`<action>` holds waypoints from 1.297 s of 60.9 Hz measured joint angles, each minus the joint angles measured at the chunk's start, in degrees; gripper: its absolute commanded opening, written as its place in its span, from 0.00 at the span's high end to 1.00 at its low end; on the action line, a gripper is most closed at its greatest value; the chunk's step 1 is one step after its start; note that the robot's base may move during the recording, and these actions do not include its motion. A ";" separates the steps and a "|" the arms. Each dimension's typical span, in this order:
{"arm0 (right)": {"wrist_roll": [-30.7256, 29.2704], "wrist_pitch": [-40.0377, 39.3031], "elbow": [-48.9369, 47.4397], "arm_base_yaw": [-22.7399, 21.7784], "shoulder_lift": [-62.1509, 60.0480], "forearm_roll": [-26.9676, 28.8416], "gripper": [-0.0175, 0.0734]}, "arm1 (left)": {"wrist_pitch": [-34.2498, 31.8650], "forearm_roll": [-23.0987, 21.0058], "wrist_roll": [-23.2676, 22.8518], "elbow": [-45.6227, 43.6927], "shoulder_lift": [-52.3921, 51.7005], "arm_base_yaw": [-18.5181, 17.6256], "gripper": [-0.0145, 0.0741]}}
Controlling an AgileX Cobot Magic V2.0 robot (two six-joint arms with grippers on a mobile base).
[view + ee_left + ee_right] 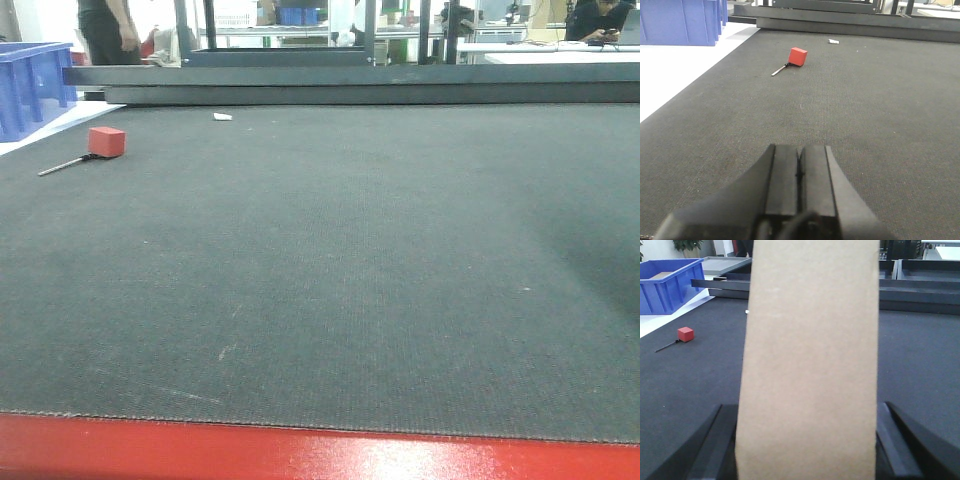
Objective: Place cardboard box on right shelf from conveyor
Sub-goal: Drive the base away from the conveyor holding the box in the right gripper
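Note:
The tan cardboard box fills the middle of the right wrist view, standing up between the dark fingers. My right gripper is shut on its two sides and holds it above the dark conveyor. Over the belt, my left gripper is shut, pads pressed together with nothing between them. The front view shows the wide grey-black conveyor with its glossy red front edge; neither gripper nor the box appears there. The right shelf is out of view.
A small red cube with a thin rod lies at the belt's far left. Blue plastic bins stand on the white surface beyond it. A white scrap lies near the dark metal rails at the back.

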 measured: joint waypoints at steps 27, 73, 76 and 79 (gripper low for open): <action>-0.10 0.00 0.00 0.00 0.00 0.00 0.67 | 0.00 0.00 0.00 0.00 0.00 0.00 0.97; -0.10 0.00 0.00 0.00 0.00 0.02 0.67 | 0.00 0.00 0.00 0.00 0.00 0.00 0.97; -0.10 0.00 0.00 0.00 0.00 0.02 0.67 | 0.00 0.00 0.00 0.00 0.00 0.00 0.97; -0.10 0.00 0.00 0.00 0.00 0.02 0.67 | 0.00 0.00 0.00 0.00 0.00 0.00 0.97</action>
